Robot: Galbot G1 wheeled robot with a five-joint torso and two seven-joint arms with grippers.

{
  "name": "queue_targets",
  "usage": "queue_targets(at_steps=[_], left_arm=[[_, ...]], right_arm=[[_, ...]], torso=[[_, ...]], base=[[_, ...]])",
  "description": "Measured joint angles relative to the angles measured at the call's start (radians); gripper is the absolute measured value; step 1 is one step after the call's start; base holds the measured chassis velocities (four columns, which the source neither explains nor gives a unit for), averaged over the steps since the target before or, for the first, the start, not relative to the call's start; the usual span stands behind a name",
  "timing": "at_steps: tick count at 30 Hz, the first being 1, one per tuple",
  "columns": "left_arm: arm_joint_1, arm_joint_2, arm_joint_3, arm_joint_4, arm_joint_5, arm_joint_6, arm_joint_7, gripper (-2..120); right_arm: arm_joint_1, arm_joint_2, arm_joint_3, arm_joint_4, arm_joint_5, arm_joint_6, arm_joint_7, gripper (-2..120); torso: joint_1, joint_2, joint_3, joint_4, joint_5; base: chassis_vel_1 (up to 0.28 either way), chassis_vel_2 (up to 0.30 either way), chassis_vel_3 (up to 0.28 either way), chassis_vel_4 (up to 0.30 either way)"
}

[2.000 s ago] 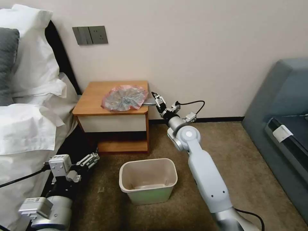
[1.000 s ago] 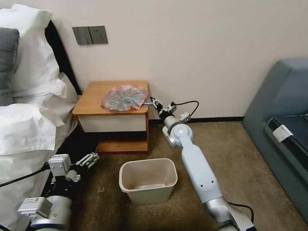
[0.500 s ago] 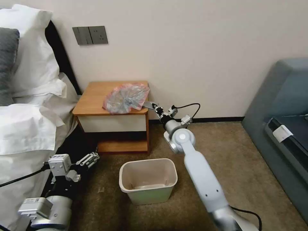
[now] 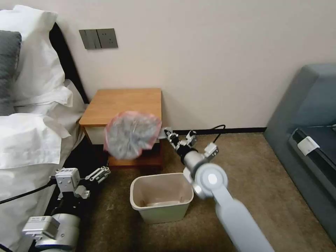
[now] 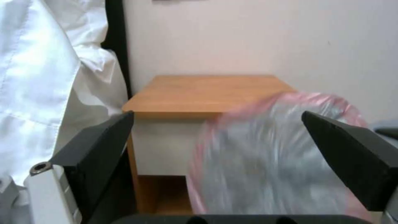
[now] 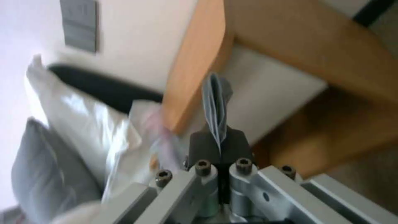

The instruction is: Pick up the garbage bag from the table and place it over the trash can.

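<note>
Fingers of the right gripper are pinched tight on a tab of the thin, crinkly grey garbage bag with pink-red edging, which hangs clear of the orange-brown wooden table, above and behind the cream rectangular plastic trash can. Carrying is the step in hand. Next, the bag's mouth needs spreading over the rim; the left gripper, wide open and holding nothing, waits beside the bed.

One garbage bag, one table, one trash can, two pillows.
</note>
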Motion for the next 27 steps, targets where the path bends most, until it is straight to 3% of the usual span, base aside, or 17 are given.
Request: queue_targets(at_steps=[8,12,19,27], left_arm=[[-0.004,0.016,0.001,0.000,0.000,-0.002,0.000,100],[-0.008,0.013,0.005,0.000,0.003,-0.007,0.000,100],[-0.011,0.001,0.013,0.000,0.018,-0.016,0.000,100],[-0.013,-0.002,0.014,0.000,0.021,-0.021,0.001,100]], right_arm=[[-0.145,-0.131,-0.036,0.175,-0.023,-0.074,0.125,0],[-0.213,-0.162,-0.010,0.190,-0.070,-0.084,0.102,0],[-0.268,-0.161,0.001,0.158,-0.188,-0.067,0.038,0],[-0.307,-0.128,-0.068,0.150,-0.281,-0.034,0.007,0]], torso=[[0.000,0.000,0.000,-0.0003,0.0000],[0.000,0.000,0.000,-0.0003,0.0000],[0.000,0.000,0.000,-0.0002,0.0000],[0.000,0.000,0.000,-0.0002,-0.0002]], base=[[0.000,0.000,0.000,0.000],[0.000,0.000,0.000,0.000],[0.000,0.000,0.000,0.000],[0.000,0.000,0.000,0.000]])
